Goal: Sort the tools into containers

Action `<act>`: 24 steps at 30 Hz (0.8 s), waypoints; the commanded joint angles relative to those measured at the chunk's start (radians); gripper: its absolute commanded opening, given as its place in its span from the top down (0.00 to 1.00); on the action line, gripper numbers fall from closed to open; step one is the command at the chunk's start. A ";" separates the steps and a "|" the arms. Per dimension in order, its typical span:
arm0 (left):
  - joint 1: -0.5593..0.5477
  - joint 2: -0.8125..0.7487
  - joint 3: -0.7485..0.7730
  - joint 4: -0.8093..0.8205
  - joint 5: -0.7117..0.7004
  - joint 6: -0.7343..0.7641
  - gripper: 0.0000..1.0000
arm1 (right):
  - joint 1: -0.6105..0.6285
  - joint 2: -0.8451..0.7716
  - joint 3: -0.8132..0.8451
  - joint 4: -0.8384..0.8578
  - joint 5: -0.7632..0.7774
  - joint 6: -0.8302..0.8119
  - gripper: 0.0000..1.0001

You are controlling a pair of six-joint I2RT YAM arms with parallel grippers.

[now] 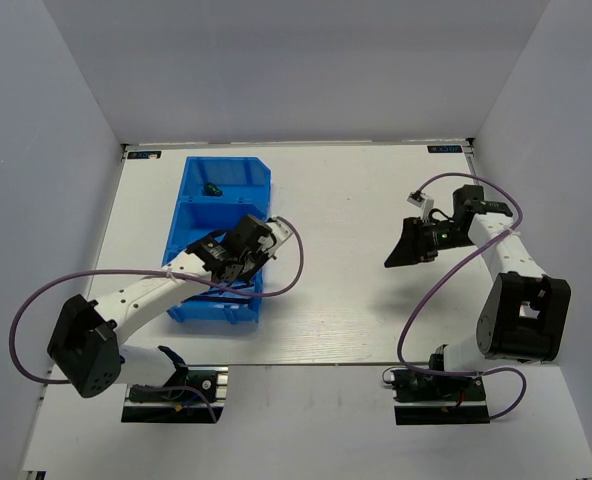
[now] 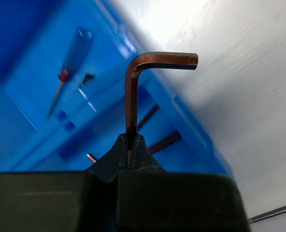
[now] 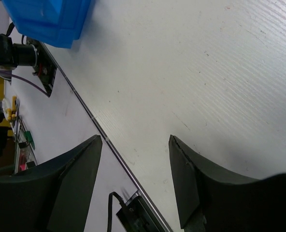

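My left gripper is shut on a dark L-shaped hex key, its short leg pointing right, held above the near compartment of the blue divided bin. Below it in the left wrist view lie other hex keys and, in the compartment behind, the thin red-and-blue screwdriver. In the top view the left gripper hovers over the bin's near half; a dark green-handled screwdriver lies in the far compartment. My right gripper is open and empty, above bare table on the right.
The blue bin's corner shows at the top left of the right wrist view. The table's near edge runs diagonally there, with a base board and cable below it. White walls enclose the table.
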 commanded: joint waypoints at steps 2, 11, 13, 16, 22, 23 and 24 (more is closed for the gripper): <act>0.023 -0.076 -0.079 0.003 -0.010 -0.038 1.00 | -0.006 -0.004 0.019 -0.012 -0.042 -0.007 0.36; 0.083 -0.136 -0.097 -0.011 -0.110 -0.107 0.89 | -0.004 0.002 0.022 -0.072 -0.059 -0.064 0.24; 0.083 -0.156 -0.106 -0.011 -0.100 -0.108 0.57 | -0.004 0.002 0.019 -0.069 -0.062 -0.067 0.20; 0.083 -0.165 -0.092 -0.020 -0.100 -0.134 0.05 | -0.003 0.001 0.020 -0.084 -0.061 -0.091 0.09; 0.083 -0.220 0.005 -0.034 -0.052 -0.170 0.00 | 0.002 -0.013 0.008 -0.033 0.037 -0.085 0.09; 0.083 -0.242 0.020 -0.015 -0.023 -0.154 0.00 | 0.002 -0.027 0.003 -0.008 0.048 -0.085 0.09; 0.083 -0.242 0.052 0.001 0.034 -0.154 0.00 | 0.002 -0.053 -0.009 0.021 0.091 -0.073 0.09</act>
